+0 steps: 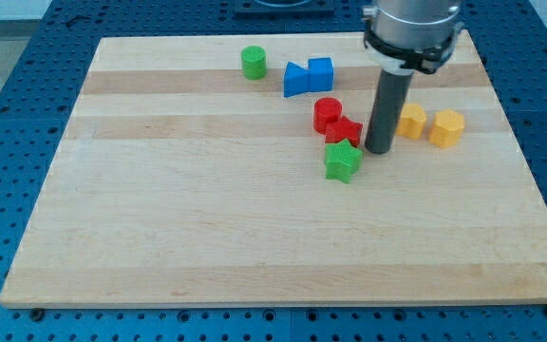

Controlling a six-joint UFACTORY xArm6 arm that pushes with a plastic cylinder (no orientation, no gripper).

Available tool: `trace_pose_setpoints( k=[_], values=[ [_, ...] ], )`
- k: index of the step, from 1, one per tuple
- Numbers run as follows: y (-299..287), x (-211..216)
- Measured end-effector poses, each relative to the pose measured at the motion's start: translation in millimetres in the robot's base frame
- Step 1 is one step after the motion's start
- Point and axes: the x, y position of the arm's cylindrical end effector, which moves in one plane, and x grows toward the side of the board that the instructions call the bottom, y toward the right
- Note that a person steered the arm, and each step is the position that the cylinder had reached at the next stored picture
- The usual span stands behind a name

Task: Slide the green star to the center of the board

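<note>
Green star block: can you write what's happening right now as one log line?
target: green star block, just right of board centre | my tip: close on its upper right | neighbours: red blocks just above | status: not yet centred

Two green blocks [254,63] [343,161], two blue [295,80] [321,73], two red [327,113] [347,132] and two yellow [412,121] [447,127].

Green star [343,161]: placed just below the red blocks [328,114], right of the worktop's [207,237] middle.
Tip [379,150]: set just right of the star.
Yellow blocks [447,127]: found right of the tip.
</note>
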Motion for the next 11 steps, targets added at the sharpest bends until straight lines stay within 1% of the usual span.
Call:
trace_pose_setpoints(
  k=[2,3,4,5,6,11],
  values=[
    [-39,-1],
    [-22,9],
    [9,33],
    [20,47],
    [20,47],
    [-48,45]
  ],
)
